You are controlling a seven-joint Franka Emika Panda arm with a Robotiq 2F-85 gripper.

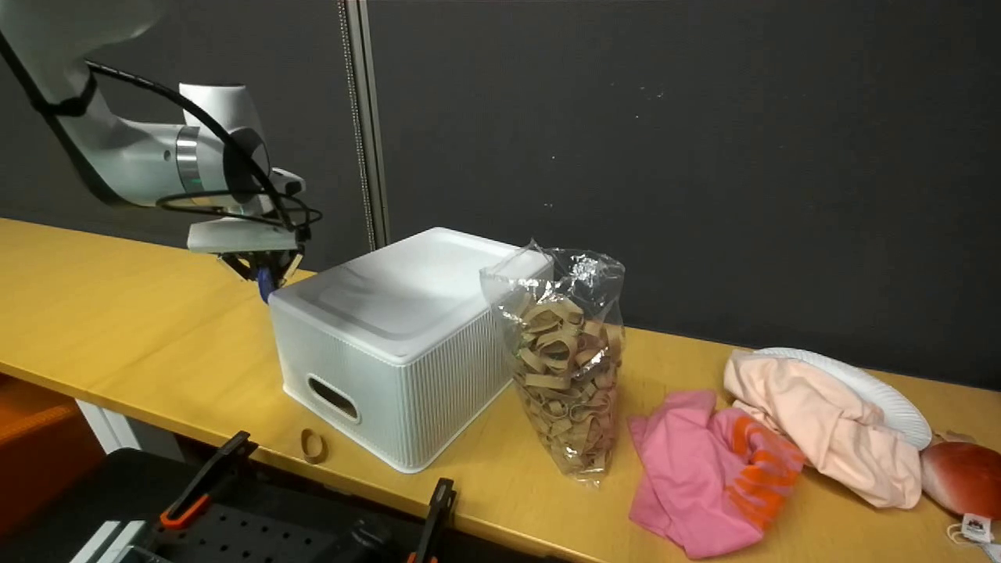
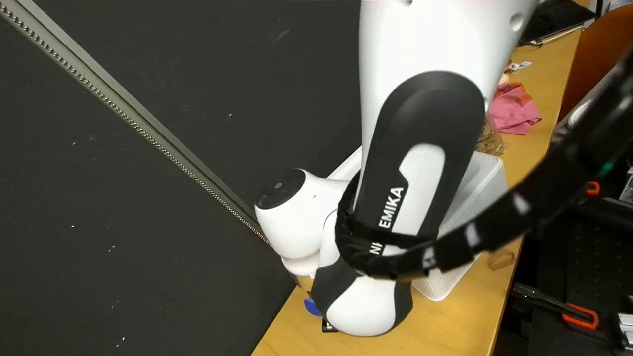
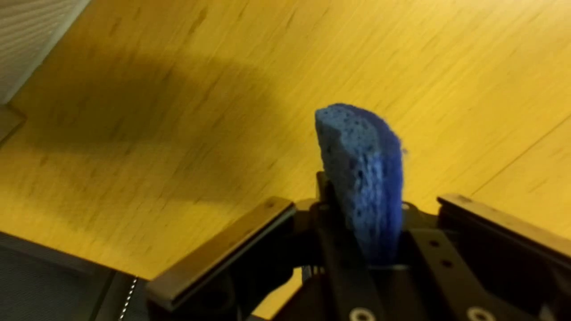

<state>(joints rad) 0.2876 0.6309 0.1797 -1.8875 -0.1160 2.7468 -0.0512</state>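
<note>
The gripper (image 3: 368,223) was nearly closed, pinching the sponge (image 3: 372,174), near the box (image 1: 414,289). A firm squeeze seemed best, with the sponge well clear of the box's wall. On the box's other side stood the bag (image 1: 563,367).

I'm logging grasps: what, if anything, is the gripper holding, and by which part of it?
The gripper holds a blue sponge, clamped between the jaws by its upper part; its lower end juts out beneath them.

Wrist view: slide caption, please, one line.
Gripper clamped on a blue sponge, wooden tabletop behind, white box at top left.
</note>
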